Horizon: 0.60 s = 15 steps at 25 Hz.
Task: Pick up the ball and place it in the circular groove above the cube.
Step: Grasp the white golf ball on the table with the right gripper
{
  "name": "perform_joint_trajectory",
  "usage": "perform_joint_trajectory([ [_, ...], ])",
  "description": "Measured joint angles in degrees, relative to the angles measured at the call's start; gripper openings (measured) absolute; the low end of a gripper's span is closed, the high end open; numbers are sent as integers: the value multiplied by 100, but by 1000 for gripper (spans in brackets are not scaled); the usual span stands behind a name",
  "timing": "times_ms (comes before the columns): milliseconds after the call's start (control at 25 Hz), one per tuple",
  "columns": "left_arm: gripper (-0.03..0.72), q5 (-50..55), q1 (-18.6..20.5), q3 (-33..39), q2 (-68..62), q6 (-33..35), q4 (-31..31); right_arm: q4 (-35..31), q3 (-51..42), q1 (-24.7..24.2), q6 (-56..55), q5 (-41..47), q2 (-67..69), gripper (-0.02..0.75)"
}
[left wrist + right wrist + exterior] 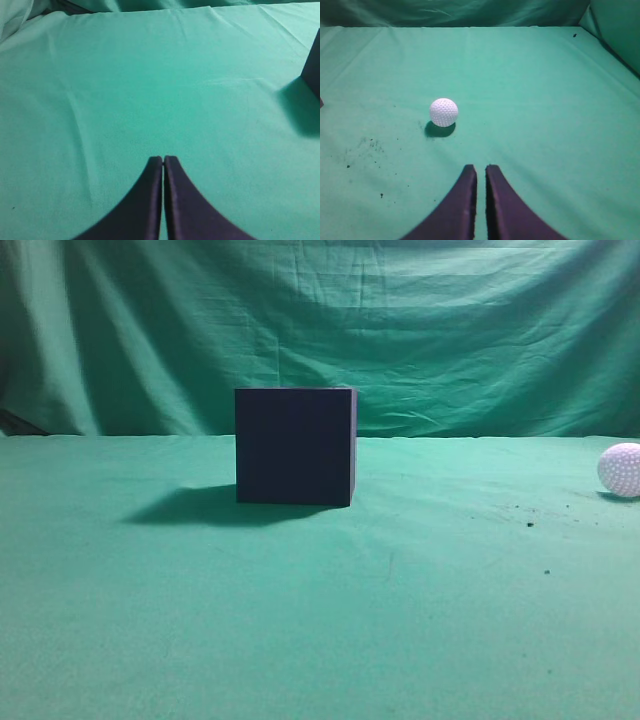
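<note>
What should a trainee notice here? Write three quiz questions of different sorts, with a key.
1. True or false: the small white dimpled ball rests on top of the large dark matte cube.
2. Which wrist view shows the ball? A) left B) right
3. Fill in: the right hand has its fingers nearly ____.

Key:
1. False; the ball lies on the green cloth, far right of the cube.
2. B
3. closed, like the left hand; neither holds anything.

At the lower centre of each wrist frame, two dark, matte, curved gripper fingers [172, 200] [500, 205] taper to blunt tips.
</note>
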State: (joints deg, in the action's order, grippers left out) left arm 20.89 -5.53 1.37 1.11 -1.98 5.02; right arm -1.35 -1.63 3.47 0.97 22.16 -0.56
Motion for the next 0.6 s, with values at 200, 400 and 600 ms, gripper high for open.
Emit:
perform_joint_trajectory([
  [200, 0, 0, 0, 0, 0, 0, 0, 0, 0, 0, 0, 0, 0, 46],
  [400, 0, 0, 0, 0, 0, 0, 0, 0, 0, 0, 0, 0, 0, 46],
  [600, 0, 0, 0, 0, 0, 0, 0, 0, 0, 0, 0, 0, 0, 46],
])
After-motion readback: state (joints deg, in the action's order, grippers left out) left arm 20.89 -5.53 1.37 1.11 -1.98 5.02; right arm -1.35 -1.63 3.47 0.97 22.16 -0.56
